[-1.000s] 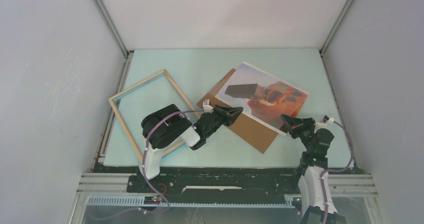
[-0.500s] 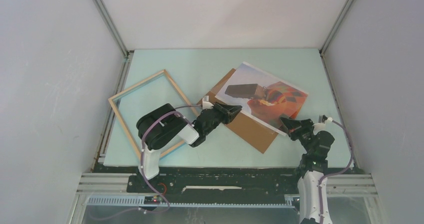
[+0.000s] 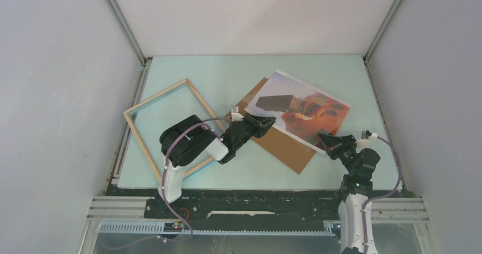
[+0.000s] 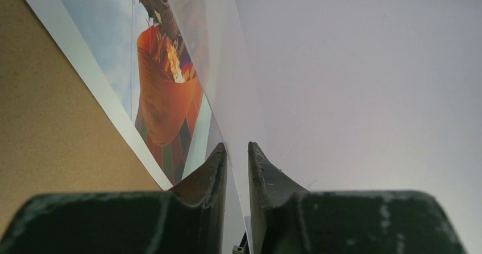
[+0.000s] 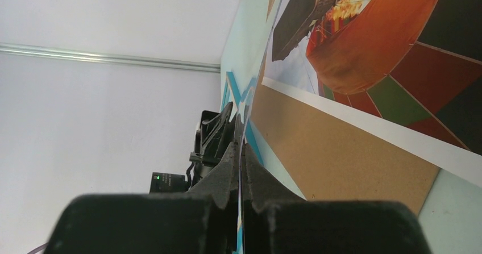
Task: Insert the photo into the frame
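The photo (image 3: 301, 107), an orange-red balloon print with a white border, lies askew on the brown backing board (image 3: 284, 145). The light-wood frame (image 3: 139, 107) lies flat at the left, apart from the photo. My left gripper (image 3: 270, 119) is at the photo's left edge. In the left wrist view its jaws (image 4: 234, 147) stand narrowly apart, with a clear sheet's (image 4: 162, 95) thin edge running between them. My right gripper (image 3: 323, 138) is at the photo's near edge. In the right wrist view it (image 5: 240, 139) is shut on the thin sheet edge beside the balloon print (image 5: 386, 55).
The backing board also shows in both wrist views (image 4: 51, 123) (image 5: 352, 152). My left arm (image 3: 190, 143) hangs over the frame's near right corner. White walls enclose the pale green table (image 3: 216, 78) on three sides.
My left gripper has shifted slightly up along the photo's left edge, and the left arm's elbow has swung a little. The right gripper and the photo hold their places.
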Controlling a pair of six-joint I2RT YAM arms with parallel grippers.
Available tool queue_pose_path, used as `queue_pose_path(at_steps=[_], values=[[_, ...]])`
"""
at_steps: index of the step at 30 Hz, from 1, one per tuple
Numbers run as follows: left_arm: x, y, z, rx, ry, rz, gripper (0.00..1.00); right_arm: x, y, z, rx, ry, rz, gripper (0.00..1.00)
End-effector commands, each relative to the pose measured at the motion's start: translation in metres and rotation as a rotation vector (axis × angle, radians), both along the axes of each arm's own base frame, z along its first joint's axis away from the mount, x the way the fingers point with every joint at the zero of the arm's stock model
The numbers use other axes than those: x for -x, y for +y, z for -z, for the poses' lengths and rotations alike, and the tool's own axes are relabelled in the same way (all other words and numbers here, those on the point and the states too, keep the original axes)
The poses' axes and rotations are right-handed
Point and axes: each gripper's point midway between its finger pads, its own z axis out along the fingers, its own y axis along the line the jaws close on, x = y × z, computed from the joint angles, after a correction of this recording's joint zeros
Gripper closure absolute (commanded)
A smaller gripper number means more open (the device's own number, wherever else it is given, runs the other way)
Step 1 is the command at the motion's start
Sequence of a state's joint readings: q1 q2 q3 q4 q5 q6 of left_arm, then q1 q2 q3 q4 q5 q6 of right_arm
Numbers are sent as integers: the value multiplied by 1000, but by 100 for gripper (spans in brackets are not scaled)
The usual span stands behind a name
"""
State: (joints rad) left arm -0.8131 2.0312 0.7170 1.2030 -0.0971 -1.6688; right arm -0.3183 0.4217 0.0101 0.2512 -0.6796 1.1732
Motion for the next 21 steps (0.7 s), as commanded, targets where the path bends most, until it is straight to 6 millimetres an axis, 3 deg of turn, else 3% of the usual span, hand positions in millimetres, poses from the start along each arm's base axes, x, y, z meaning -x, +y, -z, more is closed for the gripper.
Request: queue_pose_path(at_steps=[1,11,15,18,21], values=[[-13,0,-30,74,-67,-22,81,17,8,55,-4,89,-36,100],[-25,-4,-33,133,-41,-33,78,17,11,54,-4,86,-43,100],[-27,-5,-36,132,-40,-36,87,18,14,53,-4,85,-57,100],[-24,-3,-36,106,-45,-33,99,19,15,53,0,81,-66,100],[-19,1,-38,50,-72,-26,100,21,16,55,9,87,-74,100]])
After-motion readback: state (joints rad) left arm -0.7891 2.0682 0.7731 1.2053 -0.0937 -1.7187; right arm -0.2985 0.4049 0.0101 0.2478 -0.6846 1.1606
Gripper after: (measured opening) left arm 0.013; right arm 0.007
